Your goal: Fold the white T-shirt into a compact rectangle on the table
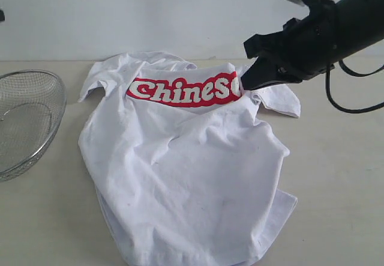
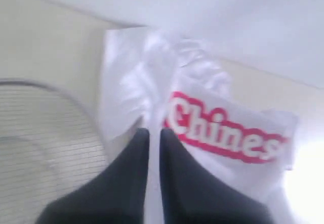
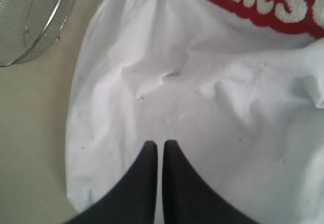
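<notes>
Right wrist view first: the right gripper [image 3: 159, 144] has its two dark fingers pressed together with nothing between them, tips over the plain lower body of the white T-shirt [image 3: 212, 113] (can't tell from here whether they touch the cloth). In the exterior view that arm comes in from the upper right, and its tip sits in front of the right end of the red lettering [image 1: 183, 90].

Left wrist view is blurry, but the left gripper [image 2: 154, 132] has its jaws almost together as well. There's just a thin white sliver between the fingers, and I can't make out any cloth actually pinched.

Moving outward, the shirt lies rumpled on the table [image 1: 336, 176], around the middle. Its long axis runs from the near edge toward the far wall [image 1: 150, 14]. Lettering and sleeves are at the far end. The hem is at the near end, drifting a bit right and partly cut off by the frame.

The round wire-mesh basket [image 1: 27, 113] sits left of the shirt, near it but apart, and all that shows inside is its own bare mesh
</notes>
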{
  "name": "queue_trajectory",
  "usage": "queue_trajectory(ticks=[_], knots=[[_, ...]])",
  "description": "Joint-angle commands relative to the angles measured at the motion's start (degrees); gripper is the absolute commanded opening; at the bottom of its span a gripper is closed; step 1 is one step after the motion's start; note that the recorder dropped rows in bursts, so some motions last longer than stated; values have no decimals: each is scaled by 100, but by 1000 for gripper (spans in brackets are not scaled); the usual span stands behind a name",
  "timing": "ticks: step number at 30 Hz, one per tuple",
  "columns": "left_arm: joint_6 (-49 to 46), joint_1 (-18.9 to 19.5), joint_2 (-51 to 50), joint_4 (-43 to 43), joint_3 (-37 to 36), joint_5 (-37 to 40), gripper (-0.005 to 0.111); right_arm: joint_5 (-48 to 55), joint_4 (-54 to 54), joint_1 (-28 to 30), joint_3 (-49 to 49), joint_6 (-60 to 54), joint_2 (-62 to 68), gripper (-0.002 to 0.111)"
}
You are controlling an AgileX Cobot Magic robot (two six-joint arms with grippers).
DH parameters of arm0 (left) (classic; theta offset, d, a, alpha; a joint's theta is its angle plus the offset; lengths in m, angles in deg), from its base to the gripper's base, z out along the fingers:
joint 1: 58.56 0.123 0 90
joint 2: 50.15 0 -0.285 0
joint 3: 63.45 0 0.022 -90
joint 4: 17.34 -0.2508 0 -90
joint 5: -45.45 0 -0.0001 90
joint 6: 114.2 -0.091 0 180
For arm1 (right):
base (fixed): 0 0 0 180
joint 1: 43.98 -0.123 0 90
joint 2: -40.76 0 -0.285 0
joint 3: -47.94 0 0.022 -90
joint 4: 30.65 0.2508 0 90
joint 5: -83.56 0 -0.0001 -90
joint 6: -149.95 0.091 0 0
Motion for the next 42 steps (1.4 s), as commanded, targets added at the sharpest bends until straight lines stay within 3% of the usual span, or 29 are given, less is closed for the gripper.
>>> queue_trajectory(ticks=[1,4,10,17,20,29,42], knots=[[-313,-156,574,794,39,766,5,18,-77,-5,449,244,-488,0],[-338,-411,944,723,-148,944,4,-107,-129,-5,1046,244,-534,0],[-338,-948,1898,622,-1177,906,4,-513,-171,-5,2205,154,-522,0],[-203,-1385,2890,788,-2472,-113,4,-930,-358,-5,2696,206,-391,0],[-203,-1549,2993,1130,-2678,-390,4,-1131,-358,-5,2700,215,-151,0],[-352,-1630,3116,1578,-2788,163,4,-1764,-149,-5,2677,122,770,0],[-589,-1630,3757,1568,-3351,-119,4,-1887,358,-5,2438,-317,1141,0]])
